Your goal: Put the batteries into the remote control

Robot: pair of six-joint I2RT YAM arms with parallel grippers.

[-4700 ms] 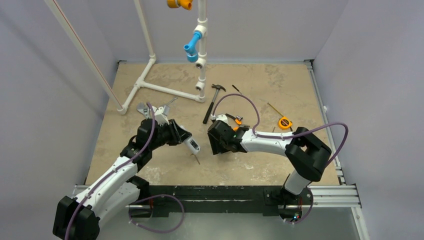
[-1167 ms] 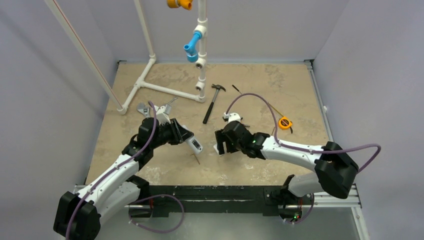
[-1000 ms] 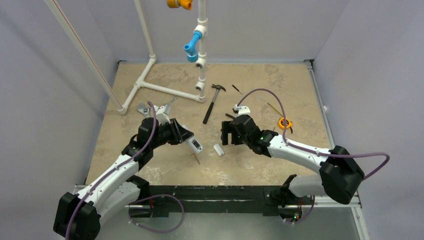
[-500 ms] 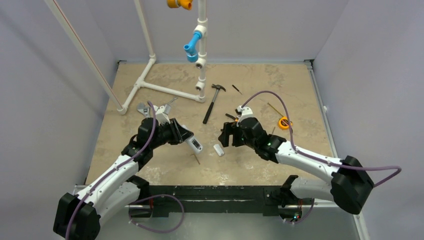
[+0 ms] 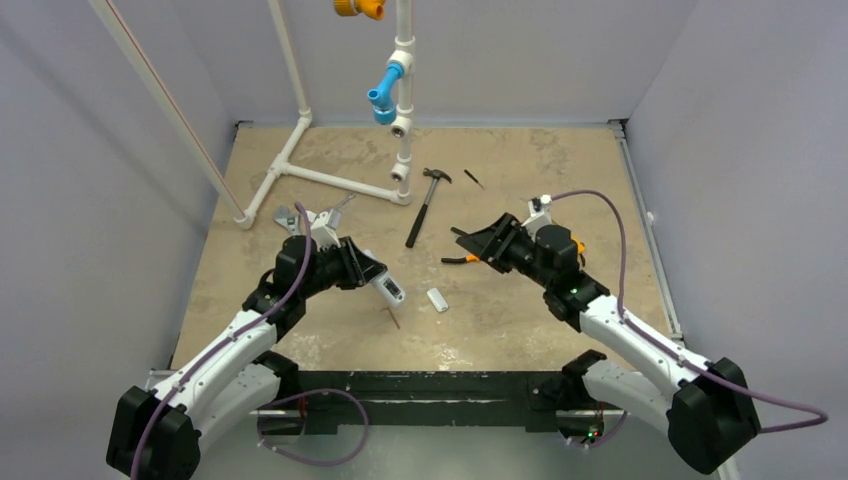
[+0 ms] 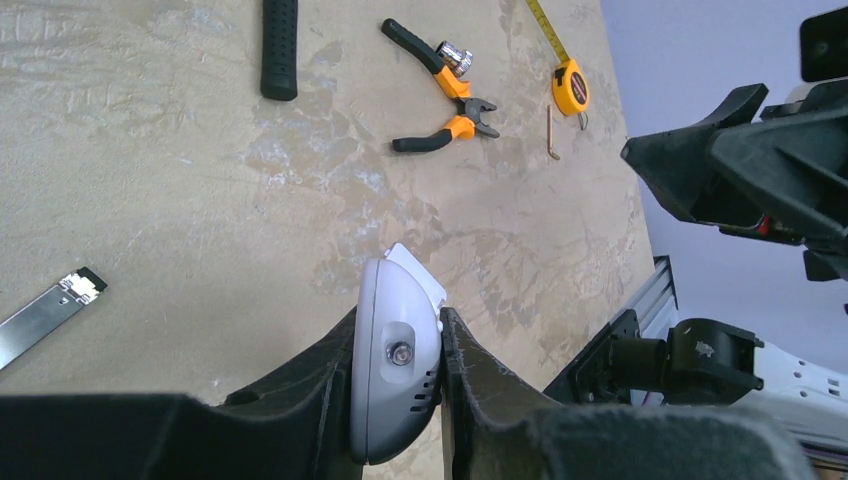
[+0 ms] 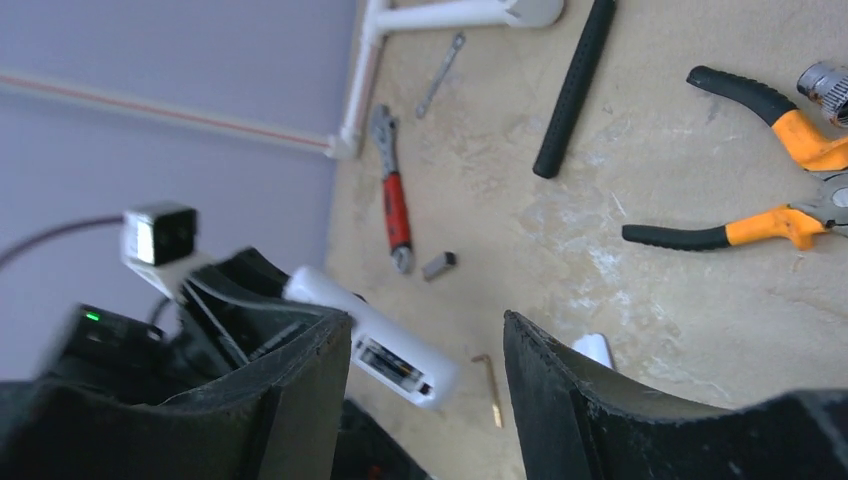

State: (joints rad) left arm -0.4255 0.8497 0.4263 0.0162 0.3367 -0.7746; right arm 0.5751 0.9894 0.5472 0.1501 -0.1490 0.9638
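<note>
My left gripper (image 5: 368,274) is shut on the white remote control (image 5: 386,289) and holds it above the table, its end pointing right. In the left wrist view the remote (image 6: 397,372) sits clamped between both fingers. The right wrist view shows the remote (image 7: 372,340) with its battery bay open and dark shapes inside; I cannot make out separate batteries, and no loose ones show. My right gripper (image 5: 482,240) is open and empty, raised over the pliers and right of the remote; it also shows in its wrist view (image 7: 428,322).
A white cover strip (image 5: 437,300) lies on the table between the arms. A hex key (image 5: 393,318) lies near it. Orange pliers (image 6: 450,90), a hammer (image 5: 425,200), a tape measure (image 6: 570,88), a red wrench (image 7: 397,205) and a PVC pipe frame (image 5: 320,175) lie further back.
My right gripper left the white cover strip on the table, then swung back and to the right, away from the remote. The left arm and remote have not moved.
</note>
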